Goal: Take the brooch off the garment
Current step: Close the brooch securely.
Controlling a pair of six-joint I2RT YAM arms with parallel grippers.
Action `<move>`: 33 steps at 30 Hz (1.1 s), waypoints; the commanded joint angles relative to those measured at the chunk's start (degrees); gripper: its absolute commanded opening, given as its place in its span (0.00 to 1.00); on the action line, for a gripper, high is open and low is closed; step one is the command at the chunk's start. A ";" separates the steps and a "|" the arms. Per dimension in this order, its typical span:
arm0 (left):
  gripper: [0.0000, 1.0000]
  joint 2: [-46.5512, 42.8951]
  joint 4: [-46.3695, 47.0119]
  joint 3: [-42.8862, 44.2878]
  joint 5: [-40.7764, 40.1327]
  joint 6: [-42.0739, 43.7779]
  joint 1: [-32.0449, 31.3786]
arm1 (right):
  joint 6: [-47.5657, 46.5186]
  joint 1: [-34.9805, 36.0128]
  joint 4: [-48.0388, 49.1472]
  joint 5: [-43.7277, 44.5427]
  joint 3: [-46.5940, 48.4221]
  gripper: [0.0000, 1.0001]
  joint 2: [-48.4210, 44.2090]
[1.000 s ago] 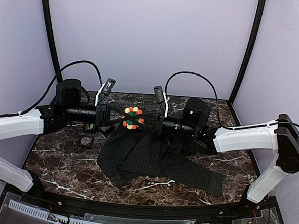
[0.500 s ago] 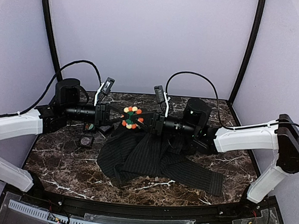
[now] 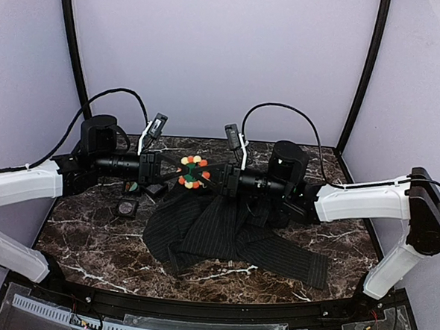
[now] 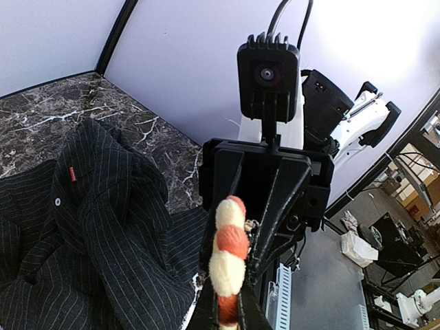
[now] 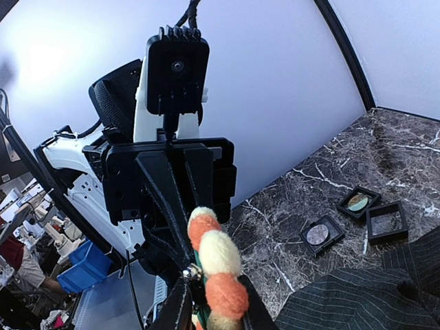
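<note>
Above the far edge of the black pinstriped garment, the brooch is held aloft between two arms, with the left hand and right hand both clamped on it from opposite sides. Each wrist view shows only its beaded rim, the opposing hand filling the frame behind. The fabric lies crumpled on the marble tabletop. Small black boxes sit beside the garment, under the left arm.

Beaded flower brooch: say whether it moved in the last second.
Yes, slightly: the round beaded brooch drifted left, toward the black box on the marble table.
</note>
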 commanded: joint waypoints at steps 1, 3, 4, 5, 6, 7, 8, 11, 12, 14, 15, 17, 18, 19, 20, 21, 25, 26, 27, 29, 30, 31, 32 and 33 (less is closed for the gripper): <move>0.01 -0.48 -0.26 0.10 -0.42 -0.25 0.61 | 0.30 -0.36 -0.92 -0.10 1.97 0.19 0.96; 0.01 -0.43 -0.19 0.12 -0.28 -0.19 0.60 | 0.38 -0.52 -1.23 -0.13 2.16 0.18 1.12; 0.01 -0.42 -0.22 0.12 -0.21 -0.13 0.65 | 0.44 -0.60 -1.37 -0.09 2.29 0.18 1.18; 0.01 -0.42 -0.20 0.08 -0.14 -0.10 0.57 | 0.51 -0.67 -1.65 -0.16 2.33 0.17 1.21; 0.01 -0.42 -0.18 0.11 -0.09 -0.04 0.54 | 0.57 -0.71 -1.66 -0.22 2.49 0.17 1.26; 0.01 -0.42 -0.18 0.12 -0.05 -0.01 0.52 | 0.68 -0.79 -2.02 -0.18 2.62 0.17 1.35; 0.01 -0.42 -0.18 0.12 0.00 0.05 0.56 | 0.76 -0.87 -2.27 -0.22 2.80 0.17 1.46; 0.01 -0.36 -0.18 0.10 0.06 0.16 0.52 | 0.97 -1.06 -3.01 -0.09 3.30 0.16 1.72; 0.01 -0.35 -0.18 0.12 0.15 0.22 0.51 | 0.99 -1.13 -3.34 -0.11 3.52 0.15 1.89; 0.01 -0.28 -0.22 0.12 0.25 0.27 0.47 | 0.97 -1.20 -3.88 -0.35 4.04 0.15 2.24; 0.01 -0.21 -0.24 0.17 0.37 0.27 0.44 | 1.06 -1.24 -4.17 -0.42 4.33 0.15 2.41; 0.01 -0.04 -0.37 0.25 0.48 0.40 0.36 | 0.99 -1.25 -4.87 -0.53 4.91 0.15 2.83; 0.01 -0.01 -0.58 0.29 0.49 0.55 0.23 | 1.03 -1.24 -5.32 -0.57 5.25 0.15 3.08; 0.01 0.07 -0.78 0.34 0.45 0.78 0.15 | 0.98 -1.29 -5.67 -0.67 5.53 0.14 3.21; 0.01 0.14 -0.92 0.42 0.42 0.92 -0.02 | 0.95 -1.31 -5.89 -0.55 5.79 0.14 3.32; 0.01 0.17 -1.24 0.53 0.37 1.18 -0.10 | 0.97 -1.33 -6.15 -0.39 5.83 0.13 3.37; 0.01 0.24 -1.82 0.73 0.17 1.66 -0.48 | 1.39 -1.57 -5.73 -0.82 5.73 0.10 3.51; 0.01 0.20 -1.88 0.78 0.10 1.71 -0.51 | 1.53 -1.63 -5.16 -1.37 5.38 0.08 3.51; 0.01 0.20 -2.03 0.82 0.08 1.76 -0.52 | 1.90 -1.73 -4.24 -1.86 5.11 0.05 3.44; 0.01 0.26 -2.36 0.95 -0.02 1.89 -0.52 | 2.61 -1.92 -2.79 -2.90 4.45 0.00 3.33; 0.01 0.32 -2.46 1.02 -0.03 1.92 -0.47 | 2.86 -2.10 -2.11 -3.69 4.29 0.00 3.40; 0.01 0.34 -2.57 1.07 -0.03 1.94 -0.51 | 3.07 -2.24 -1.48 -4.57 4.13 0.00 3.46; 0.01 0.43 -2.65 1.08 0.03 1.94 -0.53 | 3.28 -2.32 -1.08 -5.47 4.12 0.00 3.54; 0.01 0.49 -2.75 1.26 0.09 1.94 -0.54 | 3.47 -2.44 -0.81 -6.06 4.10 0.00 3.65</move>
